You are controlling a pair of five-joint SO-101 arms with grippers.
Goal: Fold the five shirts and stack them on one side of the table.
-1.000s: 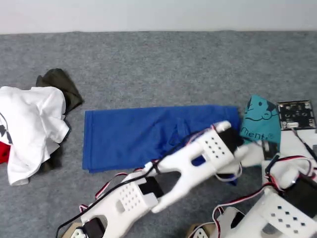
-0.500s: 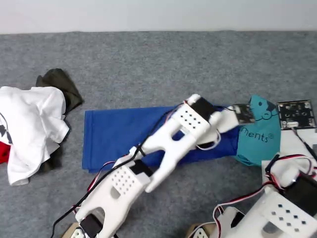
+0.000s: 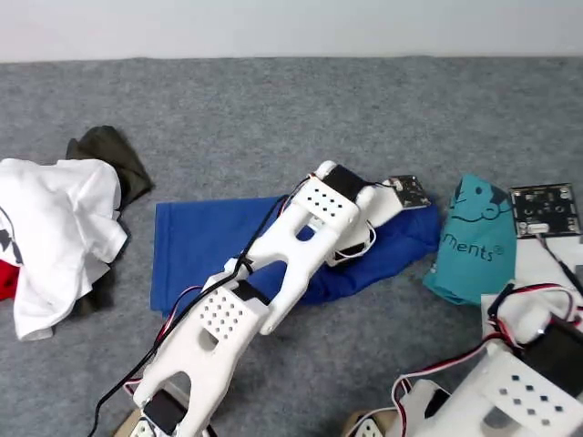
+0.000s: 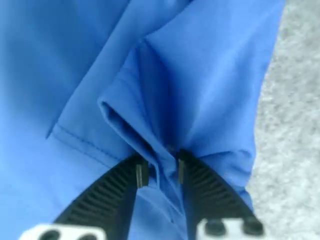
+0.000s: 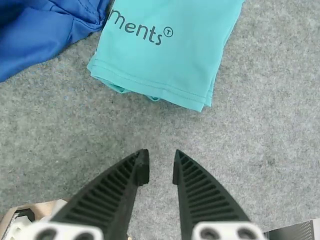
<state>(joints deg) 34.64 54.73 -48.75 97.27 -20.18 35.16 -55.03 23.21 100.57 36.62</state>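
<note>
A white shirt [image 3: 55,228] and dark shirt [image 3: 114,155] lie heaped left on the worktop [image 3: 273,118]; a teal shirt [image 3: 474,246] sits folded right; the left arm [image 3: 273,264] stretches across the blue shirt [image 3: 196,246], left tool [image 4: 157,167] opening at its fold; the right tool [image 5: 157,167] hovers slightly apart.

The far half of the grey carpet surface [image 3: 364,109] is bare, with lots of room to pass. The long white left arm [image 3: 321,202] slants over the wide blue cloth shirt [image 3: 187,250] and blocks the middle. A heap of white, dark green and red clothes [image 3: 64,218] fills the left edge. The folded teal shirt [image 3: 474,246] and a black square board [image 3: 544,209] crowd the right edge.
</note>
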